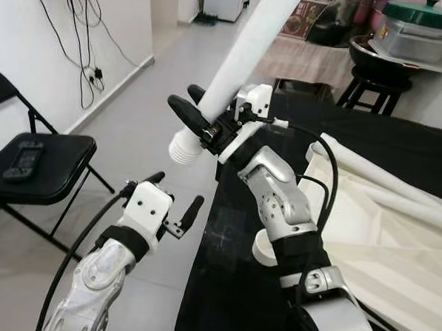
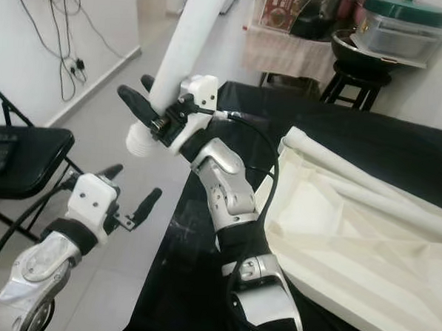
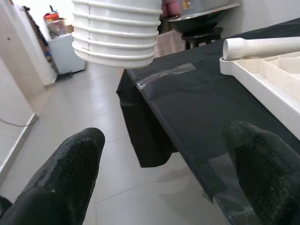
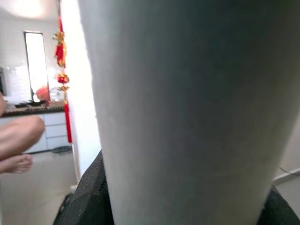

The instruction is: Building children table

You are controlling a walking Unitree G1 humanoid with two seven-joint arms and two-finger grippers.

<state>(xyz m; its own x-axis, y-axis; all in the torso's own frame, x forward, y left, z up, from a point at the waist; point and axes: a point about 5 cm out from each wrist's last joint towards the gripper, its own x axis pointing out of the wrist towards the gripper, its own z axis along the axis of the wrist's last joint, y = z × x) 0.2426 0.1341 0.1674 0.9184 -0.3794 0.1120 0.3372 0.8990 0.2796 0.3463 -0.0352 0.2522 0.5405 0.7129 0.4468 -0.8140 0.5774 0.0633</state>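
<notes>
Right gripper clamps a long white plastic table leg — ribbed end down-left, just above the wide-open left gripper.

The right gripper was clamped around a white table leg, which was held tilted, its ribbed threaded end pointing down beyond the edge of the black-covered table. The left gripper hovered lower, over the floor, its fingers spread apart and holding nothing. An inverted cream tabletop lay on the black cover. A black folding chair stood by the wall, carrying a dark handheld device.
</notes>
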